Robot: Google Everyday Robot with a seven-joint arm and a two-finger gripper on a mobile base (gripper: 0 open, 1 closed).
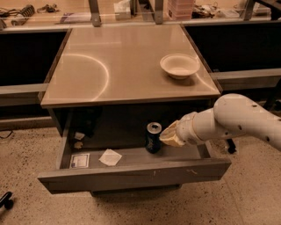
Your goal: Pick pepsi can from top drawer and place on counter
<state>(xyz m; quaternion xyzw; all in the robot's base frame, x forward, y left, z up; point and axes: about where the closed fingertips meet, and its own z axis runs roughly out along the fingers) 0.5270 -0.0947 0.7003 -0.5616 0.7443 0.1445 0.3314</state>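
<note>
The pepsi can (153, 137) stands upright in the open top drawer (131, 172), right of its middle, silver top showing. The tan-beige counter (109, 66) lies above the drawer. My gripper (169, 135) comes in from the right on a white arm and sits just right of the can, touching or nearly touching its side, at the can's height inside the drawer.
A white bowl (179, 66) sits on the counter's right side. In the drawer lie a white folded packet (110, 157), a flat label card (79, 160) and small items at the back left (79, 136). A cluttered bench (114, 9) runs behind. Speckled floor surrounds the cabinet.
</note>
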